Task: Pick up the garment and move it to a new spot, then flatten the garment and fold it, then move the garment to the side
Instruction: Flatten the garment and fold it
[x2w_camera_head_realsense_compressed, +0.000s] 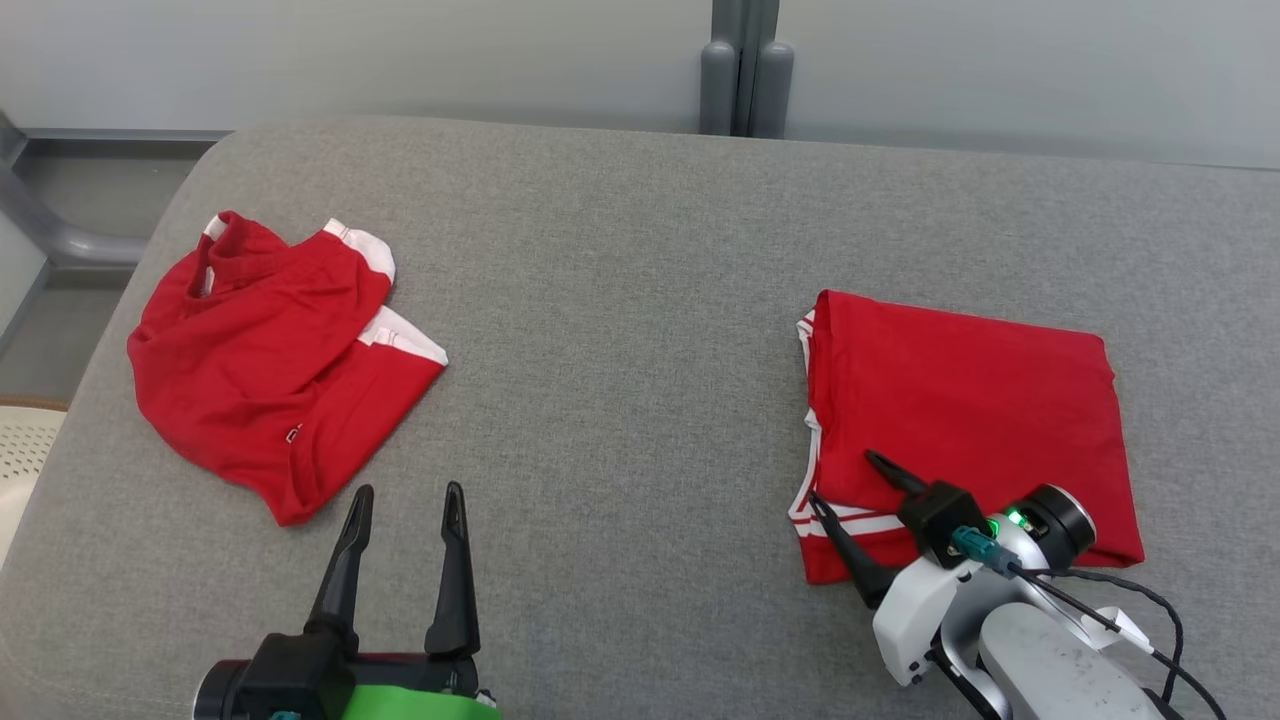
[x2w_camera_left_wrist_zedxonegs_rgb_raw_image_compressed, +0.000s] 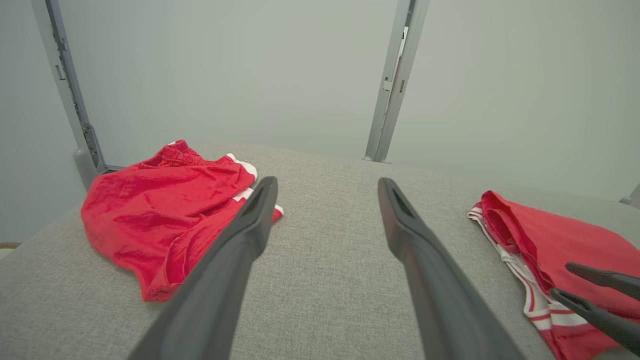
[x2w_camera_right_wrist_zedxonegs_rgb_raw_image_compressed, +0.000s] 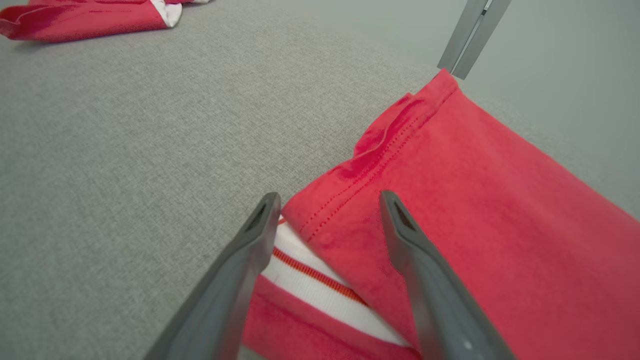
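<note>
Head view: my right pincer (x2w_camera_head_realsense_compressed: 842, 477), spread, hangs over the near left corner of the folded garment (x2w_camera_head_realsense_compressed: 970, 420). The crumpled garment (x2w_camera_head_realsense_compressed: 270, 370) lies well left of the folded garment, just ahead-left of my spread left pincer (x2w_camera_head_realsense_compressed: 407, 492), which I judge the nearer arm.

surface: grey fabric table (x2w_camera_head_realsense_compressed: 640, 250) | behind: pale wall (x2w_camera_head_realsense_compressed: 350, 60), grey post (x2w_camera_head_realsense_compressed: 718, 90) | left edge: beige perforated object (x2w_camera_head_realsense_compressed: 25, 445)

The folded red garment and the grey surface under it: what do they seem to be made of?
Folded red garment: probably soft knit fabric, cotton-like, matte; dotted hem stitching and white striped trim show in the right wrist view. Grey surface: woven, upholstery-like cloth, matte; fine flecked weave is visible.
</note>
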